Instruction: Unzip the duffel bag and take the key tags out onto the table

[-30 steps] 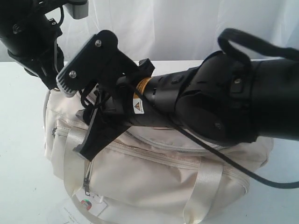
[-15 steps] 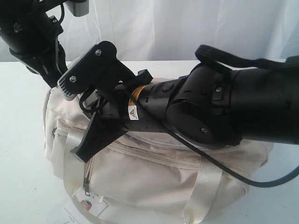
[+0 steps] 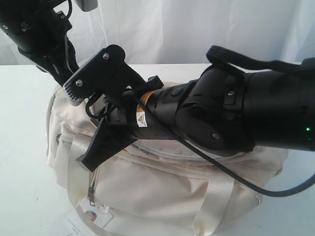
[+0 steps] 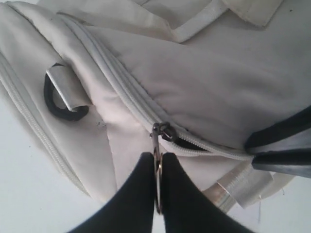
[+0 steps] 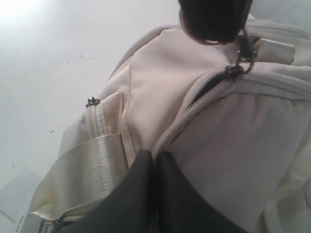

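Note:
The cream duffel bag (image 3: 162, 191) lies on the white table (image 3: 19, 147). My left gripper (image 4: 158, 162) is shut on the metal ring pull of the top zipper, just below the slider (image 4: 165, 131). A short dark gap shows in the zip beside the slider. My right gripper (image 5: 154, 158) is shut on the bag's fabric at the zipper line, a short way along from the slider (image 5: 235, 70). In the exterior view the right gripper (image 3: 93, 155) presses on the bag's left end, and the left gripper's tips are hidden behind it. The key tags are out of view.
A black strap ring (image 4: 60, 104) sits on the bag's end. A side pocket zipper pull (image 5: 91, 102) and a webbing handle (image 5: 82, 179) are close to my right gripper. The paper hangtag (image 3: 96, 214) lies at the bag's front. A white curtain hangs behind.
The right arm moved down a little, then held. The left arm shifted slightly to the right and up. The right gripper closed; the left grip stays as it was.

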